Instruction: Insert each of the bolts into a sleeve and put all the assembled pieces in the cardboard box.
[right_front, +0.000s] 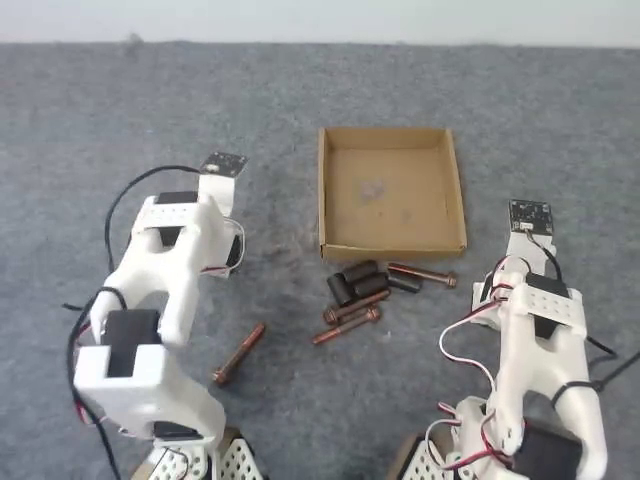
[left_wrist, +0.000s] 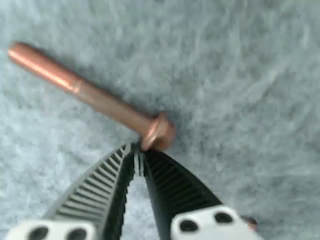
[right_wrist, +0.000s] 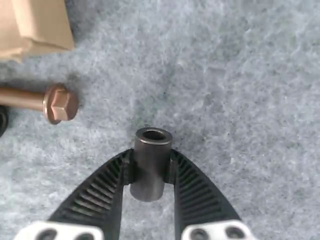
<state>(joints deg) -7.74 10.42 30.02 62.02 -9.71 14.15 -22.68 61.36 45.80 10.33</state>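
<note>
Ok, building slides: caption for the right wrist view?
Right end effector shut on a black sleeve, a copper hex-head bolt and the cardboard box nearby.

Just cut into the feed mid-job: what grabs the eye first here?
The right gripper pinches a black sleeve upright between its fingers. The left gripper has its fingers shut, tips right at the hex head of a copper bolt lying on the carpet. Loose bolts and sleeves lie heaped by the cardboard box, at its wall nearest the arms.
</note>
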